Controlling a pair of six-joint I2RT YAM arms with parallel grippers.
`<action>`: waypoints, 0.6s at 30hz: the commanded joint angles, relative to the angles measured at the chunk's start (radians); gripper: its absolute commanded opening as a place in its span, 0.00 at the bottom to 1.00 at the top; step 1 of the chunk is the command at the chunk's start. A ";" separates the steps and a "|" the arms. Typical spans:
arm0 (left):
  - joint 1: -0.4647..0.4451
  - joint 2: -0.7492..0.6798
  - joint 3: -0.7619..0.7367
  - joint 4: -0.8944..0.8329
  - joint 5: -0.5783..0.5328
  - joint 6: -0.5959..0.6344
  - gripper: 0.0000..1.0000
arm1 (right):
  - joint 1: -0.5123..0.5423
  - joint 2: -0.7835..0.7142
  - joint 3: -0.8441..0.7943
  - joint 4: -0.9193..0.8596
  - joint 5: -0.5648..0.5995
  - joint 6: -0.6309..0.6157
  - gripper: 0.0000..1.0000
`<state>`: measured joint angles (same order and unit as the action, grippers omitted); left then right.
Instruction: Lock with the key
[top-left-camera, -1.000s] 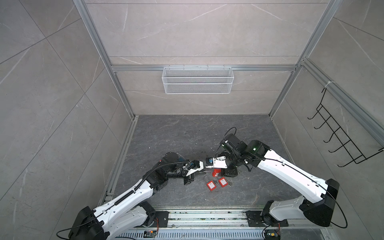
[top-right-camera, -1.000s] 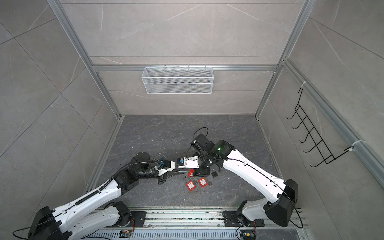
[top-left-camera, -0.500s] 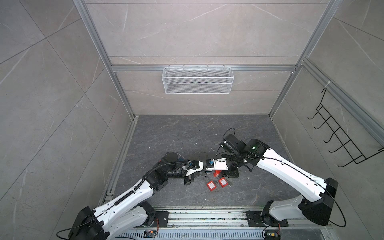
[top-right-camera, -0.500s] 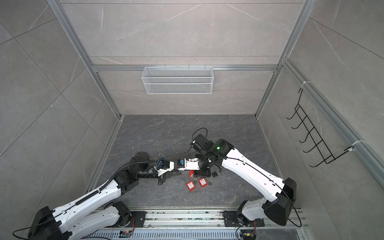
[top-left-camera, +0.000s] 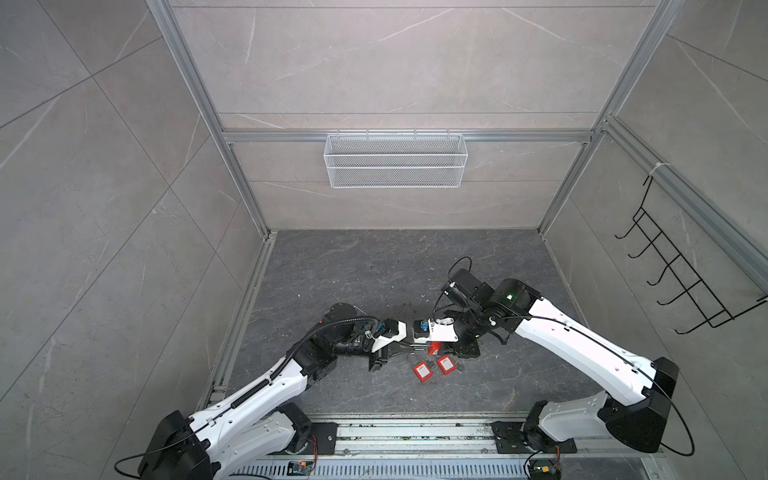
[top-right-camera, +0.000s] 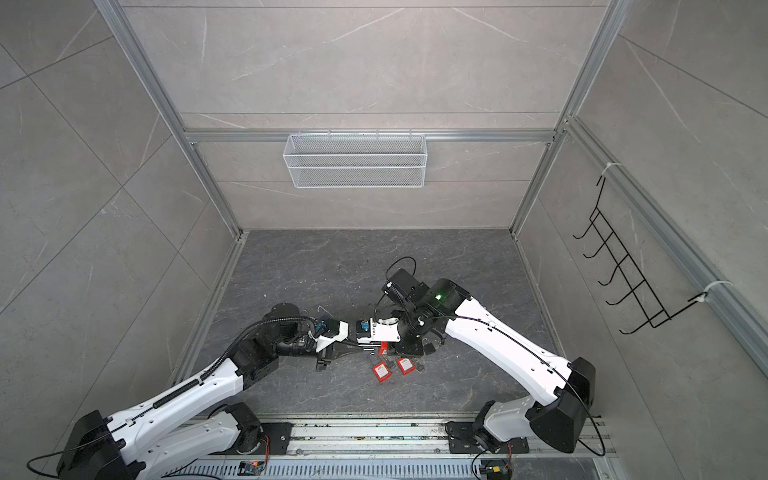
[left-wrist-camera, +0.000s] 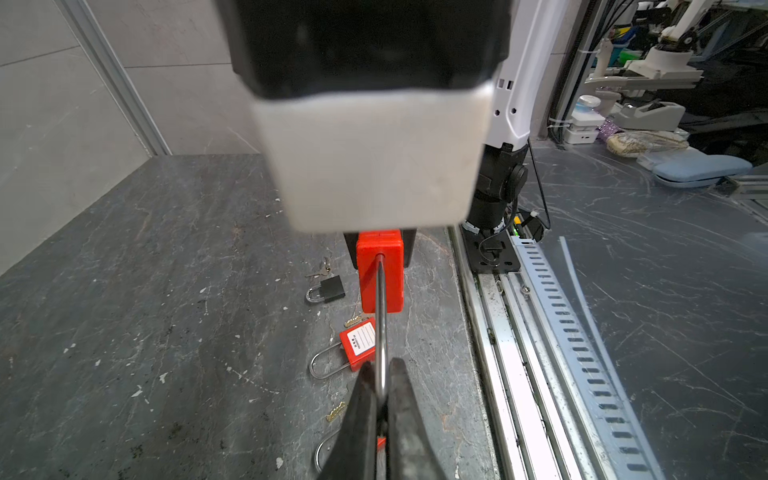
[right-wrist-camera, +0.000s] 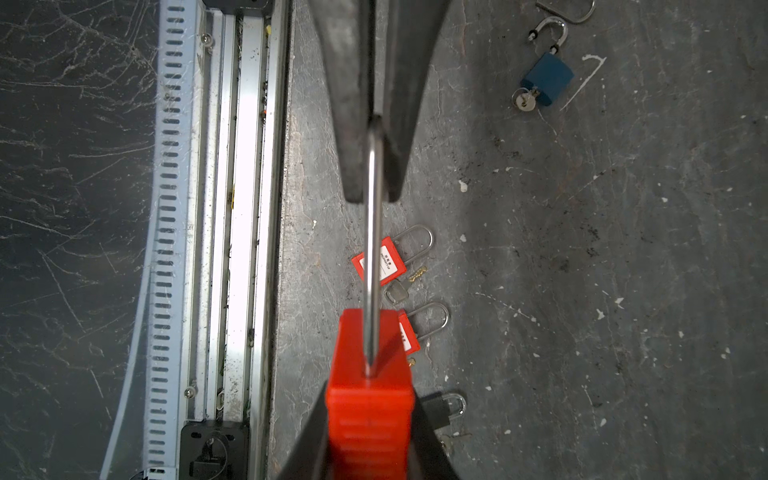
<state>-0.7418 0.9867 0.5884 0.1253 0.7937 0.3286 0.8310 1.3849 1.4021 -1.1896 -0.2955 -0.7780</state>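
Note:
A red padlock (left-wrist-camera: 380, 272) hangs above the floor between my two grippers. My left gripper (left-wrist-camera: 381, 368) is shut on the bend of its steel shackle (left-wrist-camera: 380, 328). My right gripper (right-wrist-camera: 369, 390) is shut on the red body (right-wrist-camera: 365, 345), one finger against each side. In both top views the lock (top-left-camera: 434, 347) (top-right-camera: 383, 347) sits where the two arms meet. Small keys lie loose on the floor, a brass key (left-wrist-camera: 355, 321) and a silver key (right-wrist-camera: 397, 293). No key shows in either gripper.
Two more red padlocks (top-left-camera: 422, 371) (top-left-camera: 446, 365) lie below the grippers. A black padlock (left-wrist-camera: 330, 289) and a blue padlock (right-wrist-camera: 546, 81) with a key in it lie nearby. A metal rail (top-left-camera: 415, 432) runs along the front; a wire basket (top-left-camera: 395, 160) hangs on the back wall.
My right gripper has shut onto the red body of the padlock. The left gripper has kept its hold on the shackle and barely moved.

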 joint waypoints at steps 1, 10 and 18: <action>-0.004 0.019 0.020 0.068 0.073 -0.039 0.00 | 0.017 -0.024 -0.013 0.044 -0.039 0.017 0.07; -0.017 0.057 0.030 0.106 0.072 -0.078 0.00 | 0.041 -0.034 -0.012 0.123 -0.051 0.054 0.05; -0.049 0.086 -0.010 0.203 0.032 -0.098 0.00 | 0.048 -0.075 -0.036 0.265 -0.152 0.087 0.06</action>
<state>-0.7666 1.0492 0.5869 0.2138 0.8322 0.2707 0.8536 1.3392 1.3598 -1.1492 -0.2985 -0.7036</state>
